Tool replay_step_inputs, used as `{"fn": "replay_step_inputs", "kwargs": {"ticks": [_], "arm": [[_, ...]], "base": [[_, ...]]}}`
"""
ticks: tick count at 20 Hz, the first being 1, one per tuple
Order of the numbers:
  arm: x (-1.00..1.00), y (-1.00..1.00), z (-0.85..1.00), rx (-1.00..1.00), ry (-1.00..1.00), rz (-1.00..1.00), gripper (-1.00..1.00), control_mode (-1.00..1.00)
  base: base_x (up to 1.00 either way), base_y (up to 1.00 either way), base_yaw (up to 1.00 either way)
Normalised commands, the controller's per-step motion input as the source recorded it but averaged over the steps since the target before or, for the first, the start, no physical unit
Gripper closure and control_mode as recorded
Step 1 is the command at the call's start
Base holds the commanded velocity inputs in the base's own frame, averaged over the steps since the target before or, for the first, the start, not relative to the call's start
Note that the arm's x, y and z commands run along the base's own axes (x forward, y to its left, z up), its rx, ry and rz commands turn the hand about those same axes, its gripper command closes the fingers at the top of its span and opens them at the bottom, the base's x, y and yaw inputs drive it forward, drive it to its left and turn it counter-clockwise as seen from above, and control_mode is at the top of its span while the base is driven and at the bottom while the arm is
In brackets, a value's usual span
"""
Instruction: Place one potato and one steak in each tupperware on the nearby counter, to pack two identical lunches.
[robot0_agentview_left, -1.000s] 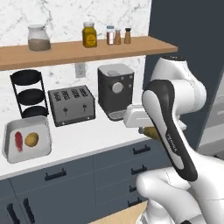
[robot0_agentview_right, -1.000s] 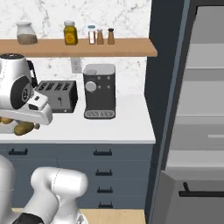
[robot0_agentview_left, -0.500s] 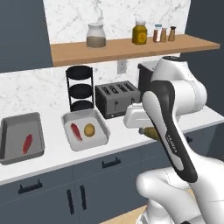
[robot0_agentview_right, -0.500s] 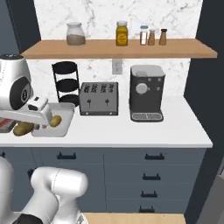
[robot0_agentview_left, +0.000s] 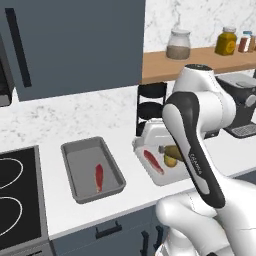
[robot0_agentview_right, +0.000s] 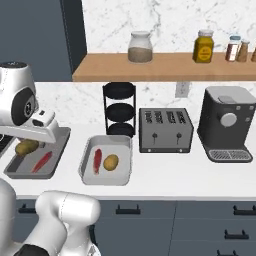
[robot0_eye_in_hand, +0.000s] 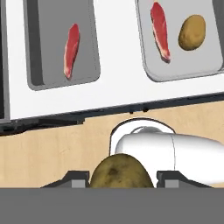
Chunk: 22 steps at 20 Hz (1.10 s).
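My gripper (robot0_agentview_right: 27, 148) is shut on a yellow-brown potato (robot0_eye_in_hand: 121, 173), held in front of the white counter (robot0_agentview_right: 165, 175) and above the floor. The left tupperware (robot0_agentview_left: 75, 175) holds one red steak (robot0_agentview_left: 99, 177), seen in the hand view as a steak (robot0_eye_in_hand: 71, 50) alone in its tray (robot0_eye_in_hand: 43, 65). The right tupperware (robot0_agentview_right: 87, 165) holds a steak (robot0_agentview_right: 97, 161) and a second potato (robot0_agentview_right: 111, 161); both lie in the tray (robot0_eye_in_hand: 205, 65) in the hand view. In the left base view my forearm partly hides the gripper.
A black stovetop (robot0_agentview_left: 15, 185) lies left of the trays. Behind the right tray stands a black tiered rack (robot0_agentview_right: 119, 107), then a toaster (robot0_agentview_right: 165, 131) and a coffee machine (robot0_agentview_right: 227, 125). A wooden shelf (robot0_agentview_right: 150, 72) with jars hangs above. Dark drawers run under the counter.
The base has driven left along the counter, so the toaster and coffee machine slid right and both trays and the stovetop came into view. The gripper keeps its hold on the potato.
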Motion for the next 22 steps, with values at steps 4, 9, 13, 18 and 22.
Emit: {"fn": "replay_step_inputs", "kwargs": {"ticks": [4,9,13,18,22], "arm": [[0.4,0.75,-0.4,-0.07,0.0,0.0,1.0,-1.0],[0.81,1.0,-0.92,-0.04,-0.12,0.0,1.0,-1.0],[1.0,0.82,-1.0,0.0,-0.11,-0.03,1.0,-1.0],[1.0,0.54,-0.77,0.0,-0.01,-0.07,1.0,-1.0],[1.0,0.14,-0.32,0.0,0.09,-0.04,1.0,-1.0]], "base": [[0.13,0.25,0.0],[0.0,0.0,0.0],[0.0,0.0,0.0],[0.0,0.0,0.0],[0.0,0.0,0.0]]}}
